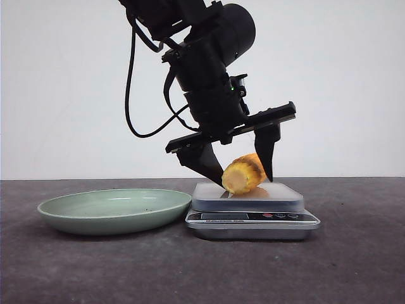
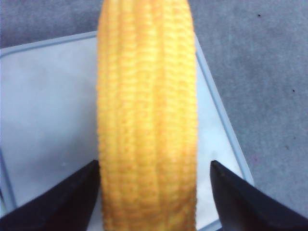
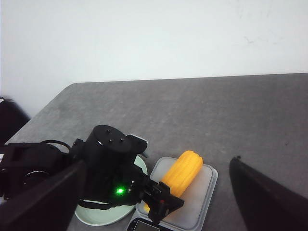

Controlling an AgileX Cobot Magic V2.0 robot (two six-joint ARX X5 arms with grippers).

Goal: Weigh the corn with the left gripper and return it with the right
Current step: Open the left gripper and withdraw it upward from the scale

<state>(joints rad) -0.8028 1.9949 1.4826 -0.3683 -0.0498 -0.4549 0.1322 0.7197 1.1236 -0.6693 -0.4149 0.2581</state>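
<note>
The corn (image 1: 243, 174), a stubby yellow-orange cob with a paler cut end, lies on the weighing platform of the silver scale (image 1: 253, 218). My left gripper (image 1: 245, 182) reaches down over it, one finger on each side. In the left wrist view the corn (image 2: 147, 120) fills the middle. One fingertip (image 2: 91, 173) is at its edge and the other stands a small gap away, so the jaws are open. My right gripper (image 3: 158, 162) hangs high above with its fingers spread wide, looking down on the corn (image 3: 182, 172) and the left arm.
A shallow green plate (image 1: 114, 209) sits on the dark table just left of the scale and holds nothing. The scale's display and buttons (image 1: 272, 216) face the front. A white wall stands behind the table.
</note>
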